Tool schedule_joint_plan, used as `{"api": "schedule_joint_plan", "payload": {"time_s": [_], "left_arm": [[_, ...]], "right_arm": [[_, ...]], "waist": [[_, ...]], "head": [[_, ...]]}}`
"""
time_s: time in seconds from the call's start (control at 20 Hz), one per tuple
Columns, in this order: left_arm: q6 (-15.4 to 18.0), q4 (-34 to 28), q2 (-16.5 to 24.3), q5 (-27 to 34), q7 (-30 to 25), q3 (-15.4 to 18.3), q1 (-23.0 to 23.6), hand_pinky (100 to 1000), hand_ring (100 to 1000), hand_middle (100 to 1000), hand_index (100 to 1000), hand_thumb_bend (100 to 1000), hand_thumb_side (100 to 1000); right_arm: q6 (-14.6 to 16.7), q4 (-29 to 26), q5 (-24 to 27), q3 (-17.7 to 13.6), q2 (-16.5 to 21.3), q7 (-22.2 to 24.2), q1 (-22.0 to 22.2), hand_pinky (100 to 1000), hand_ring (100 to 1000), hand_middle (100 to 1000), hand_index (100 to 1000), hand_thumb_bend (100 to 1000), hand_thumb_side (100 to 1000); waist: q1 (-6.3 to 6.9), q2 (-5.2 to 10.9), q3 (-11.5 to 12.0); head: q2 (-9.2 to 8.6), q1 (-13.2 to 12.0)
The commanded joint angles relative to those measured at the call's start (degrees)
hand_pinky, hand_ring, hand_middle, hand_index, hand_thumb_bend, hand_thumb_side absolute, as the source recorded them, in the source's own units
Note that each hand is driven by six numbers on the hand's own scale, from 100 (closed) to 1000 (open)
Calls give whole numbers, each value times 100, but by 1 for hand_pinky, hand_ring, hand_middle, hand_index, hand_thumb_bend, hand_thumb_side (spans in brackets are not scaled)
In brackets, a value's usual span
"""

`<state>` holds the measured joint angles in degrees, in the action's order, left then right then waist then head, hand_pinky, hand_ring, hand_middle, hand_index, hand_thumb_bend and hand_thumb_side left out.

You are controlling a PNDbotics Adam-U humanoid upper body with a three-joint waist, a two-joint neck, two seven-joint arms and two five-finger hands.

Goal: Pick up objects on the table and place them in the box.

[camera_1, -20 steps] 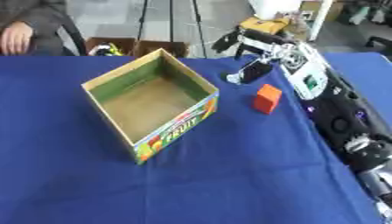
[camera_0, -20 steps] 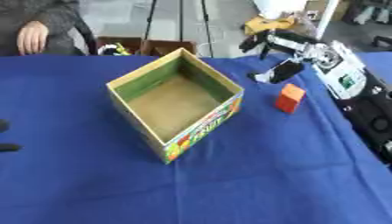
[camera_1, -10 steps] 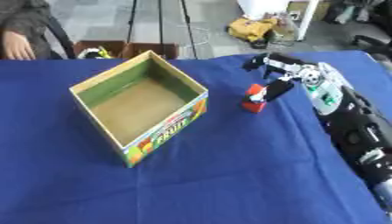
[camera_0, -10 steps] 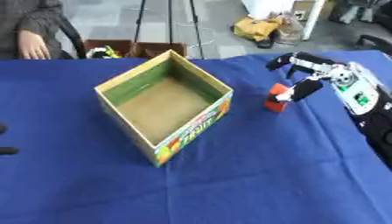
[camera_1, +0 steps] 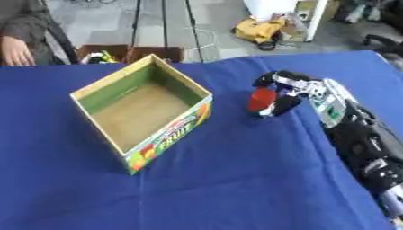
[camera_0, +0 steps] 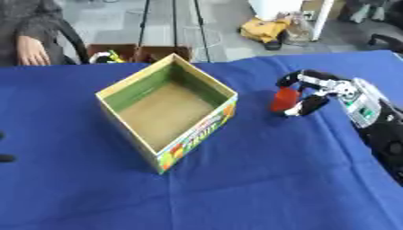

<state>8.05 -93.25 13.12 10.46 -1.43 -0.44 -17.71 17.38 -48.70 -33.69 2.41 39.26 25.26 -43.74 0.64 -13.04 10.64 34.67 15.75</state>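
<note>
My right hand (camera_0: pixel 311 92) is curled round the red block (camera_0: pixel 284 99), just right of the cardboard box (camera_0: pixel 167 112). The box looks bare inside, so I judge nothing is placed yet (only this block shows). Blue cloth (camera_0: pixel 236 188) covers the table; beyond it, grey floor and a yellow bag (camera_0: pixel 264 29).

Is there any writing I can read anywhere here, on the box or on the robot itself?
"FRUIT": on the front side of the cardboard box, among coloured pictures; that is the only word legible.
Green panel on the robot's right forearm: marks too blurred to read.
Red block in the right hand: no writing visible.
</note>
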Motion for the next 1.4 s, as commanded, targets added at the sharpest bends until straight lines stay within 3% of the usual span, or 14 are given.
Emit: {"api": "schedule_joint_plan", "payload": {"time_s": [0.05, 0.25, 0.4, 0.65, 0.9, 1.25, 1.4], "left_arm": [[-3, -76, 78, -8, 11, 36, -54, 589, 830, 695, 754, 765, 809], [-4, -77, 79, -7, 14, 38, -55, 589, 831, 695, 755, 766, 809], [-3, -77, 76, -8, 19, 41, -50, 588, 832, 695, 755, 766, 809], [-1, -76, 76, -16, 19, 37, -39, 588, 832, 694, 755, 767, 809], [-4, -81, 67, -21, -2, 9, -60, 588, 832, 694, 755, 768, 808], [-26, -136, -101, -7, -136, -137, -301, 588, 832, 693, 755, 773, 807], [-40, -155, -133, 10, -168, -163, -341, 588, 832, 693, 755, 775, 807]], "right_arm": [[-47, 53, -86, -77, 87, -159, -56, 422, 688, 591, 757, 369, 241], [-74, 52, -131, -75, 44, -497, -61, 186, 481, 384, 558, 216, 167], [-46, -130, 13, -67, 55, -787, -84, 100, 378, 344, 526, 178, 142], [30, -912, 498, 45, 99, -950, -224, 100, 351, 343, 526, 166, 141], [83, -1583, 813, 302, -81, -735, -616, 100, 348, 350, 528, 163, 142], [170, -991, 365, 499, -606, -311, -949, 126, 374, 364, 543, 160, 154], [227, -644, 153, 493, -812, -260, -951, 135, 383, 367, 547, 157, 165]], "waist": [[9, 108, 3], [15, 115, 5], [9, 126, 0], [-16, 162, -1], [-50, 188, 140], [-91, 134, 882], [-65, 94, 1072]], "head": [[-52, 24], [-57, 34], [-59, 36], [-47, 41], [-49, 102], [-199, 462], [-239, 581]]}}
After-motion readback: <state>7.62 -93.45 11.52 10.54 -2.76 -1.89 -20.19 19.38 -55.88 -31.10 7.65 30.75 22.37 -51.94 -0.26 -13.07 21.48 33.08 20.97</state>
